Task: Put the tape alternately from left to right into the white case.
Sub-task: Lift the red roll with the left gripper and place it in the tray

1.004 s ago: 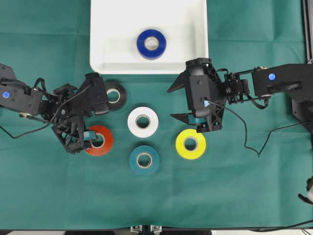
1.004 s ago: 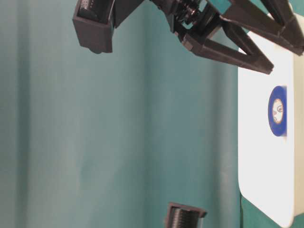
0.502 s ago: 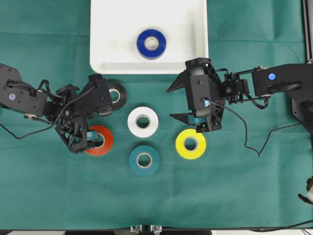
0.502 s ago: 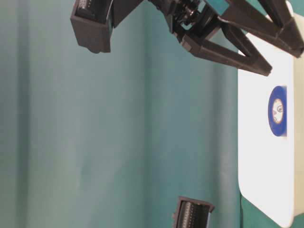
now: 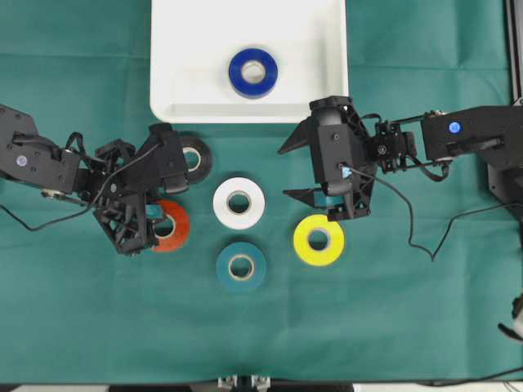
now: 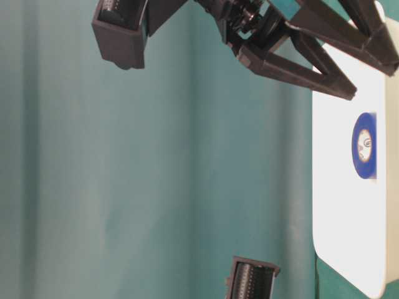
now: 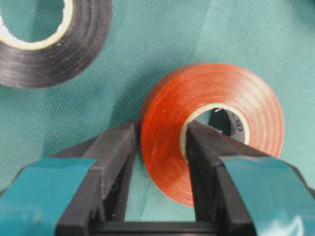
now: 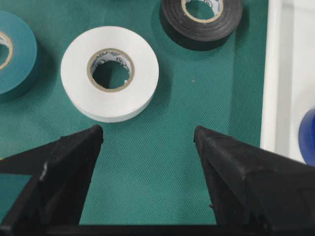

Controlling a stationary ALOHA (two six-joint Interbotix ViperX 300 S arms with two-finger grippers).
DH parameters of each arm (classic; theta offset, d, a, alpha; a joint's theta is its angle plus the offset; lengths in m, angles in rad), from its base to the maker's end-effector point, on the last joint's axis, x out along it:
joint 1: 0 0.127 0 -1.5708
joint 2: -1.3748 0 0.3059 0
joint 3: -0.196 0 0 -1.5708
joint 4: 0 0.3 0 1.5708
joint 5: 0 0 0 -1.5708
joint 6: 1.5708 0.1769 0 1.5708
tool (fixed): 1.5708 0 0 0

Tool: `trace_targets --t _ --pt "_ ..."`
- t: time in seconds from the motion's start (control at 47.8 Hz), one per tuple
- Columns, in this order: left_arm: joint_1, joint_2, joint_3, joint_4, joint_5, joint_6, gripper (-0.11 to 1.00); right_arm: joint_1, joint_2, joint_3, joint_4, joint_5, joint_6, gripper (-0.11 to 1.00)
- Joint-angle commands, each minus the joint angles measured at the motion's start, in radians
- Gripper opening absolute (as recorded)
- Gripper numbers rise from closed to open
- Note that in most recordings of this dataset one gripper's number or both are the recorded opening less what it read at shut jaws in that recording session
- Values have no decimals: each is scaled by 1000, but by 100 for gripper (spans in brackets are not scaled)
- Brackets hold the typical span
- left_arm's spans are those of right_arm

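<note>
red-orange tape (image 7: 211, 132), wall pinched in left end effector (image 7: 160, 147)

Looks like a robotics lab bench: green cloth (image 5: 392, 327) spread flat over a table, two black robot arms (image 5: 49, 163) (image 5: 466, 139) mounted at either side, loose cables (image 5: 417, 233) trailing, metal frame rail (image 5: 513, 49) at the edge.

My left pincer (image 7: 160, 147) straddles one wall of a tape roll (image 7: 216, 132), one finger in its core. Another roll (image 5: 193, 158) lies behind it, near the case (image 5: 188, 82), which holds one roll (image 5: 252, 73). My right pincer (image 8: 147, 135) hangs beside three more rolls (image 5: 239, 202).
</note>
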Motion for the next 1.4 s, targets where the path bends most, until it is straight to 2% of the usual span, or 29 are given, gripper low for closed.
trace_targets --t 0.0,0.293,0.523,0.753,1.066,1.213,1.38 --pt "-9 -14 -17 -3 -6 -2 -3 2 -15 -8 -2 -9 -2 81" --pt "-9 -46 -23 -2 0 5 -3 2 -15 -9 0 -12 -3 81" --pt "-8 -181 -51 2 18 17 -3 2 -15 -12 -2 -12 -8 81" --pt "-3 -267 -69 2 89 28 -3 2 -15 -14 -2 -15 -8 81" --pt "75 -270 -72 5 106 38 -3 3 -15 -14 -2 -18 -8 81" --pt "141 -272 -84 6 104 89 -3 3 -15 -14 -2 -18 -5 81" --pt "218 -270 -100 6 104 204 -3 3 -15 -15 -2 -18 -5 81"
